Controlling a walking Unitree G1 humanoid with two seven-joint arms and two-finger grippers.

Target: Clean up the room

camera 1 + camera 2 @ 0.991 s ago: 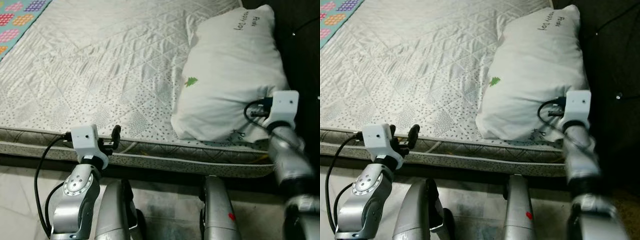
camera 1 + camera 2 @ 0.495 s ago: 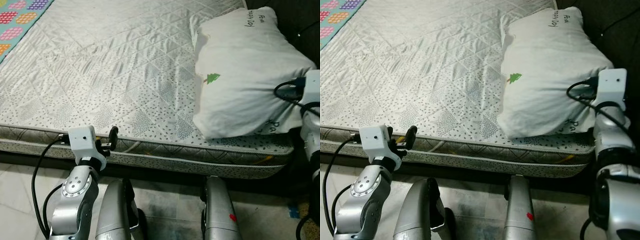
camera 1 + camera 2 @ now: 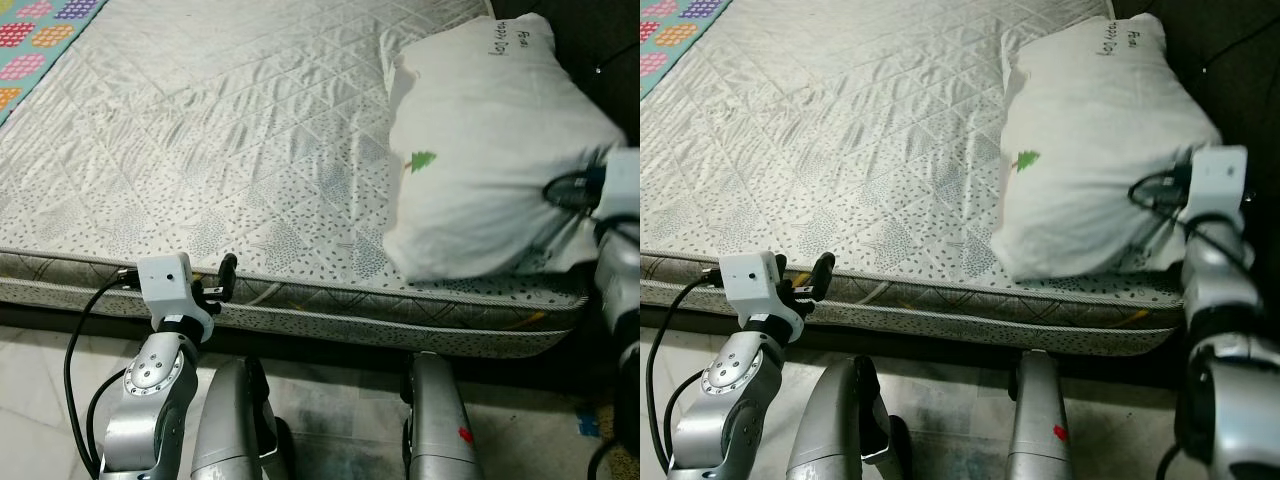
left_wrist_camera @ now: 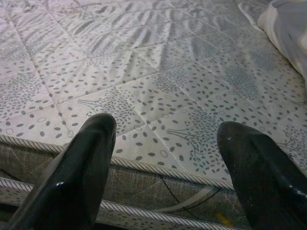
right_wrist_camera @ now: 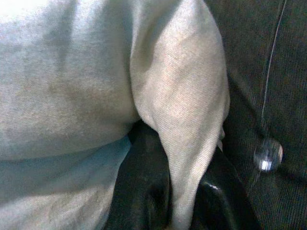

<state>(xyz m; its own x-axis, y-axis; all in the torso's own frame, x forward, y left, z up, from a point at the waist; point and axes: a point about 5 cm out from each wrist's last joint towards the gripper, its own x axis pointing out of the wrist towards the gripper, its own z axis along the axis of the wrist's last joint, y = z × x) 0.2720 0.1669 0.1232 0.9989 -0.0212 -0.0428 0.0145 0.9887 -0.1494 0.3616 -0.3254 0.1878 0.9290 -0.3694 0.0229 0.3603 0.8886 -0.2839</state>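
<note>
Pinching a fold at the pillow's (image 3: 490,150) near corner, the right gripper (image 5: 180,191) is clamped on fabric; pillow's long axis runs up the mattress (image 3: 220,130), away from it; left gripper (image 4: 163,163) gapes empty, well apart

pillow (image 3: 480,150) on mattress (image 3: 220,150), right end | patterned mat (image 3: 40,30) far left

Right gripper (image 5: 172,201): fingertips hidden by a pinched fold of the pillow (image 3: 490,150). Pillow lettering too small to read; its near-right corner blurred behind the wrist. Mattress (image 3: 220,130) cut off at top and left edges.
</note>
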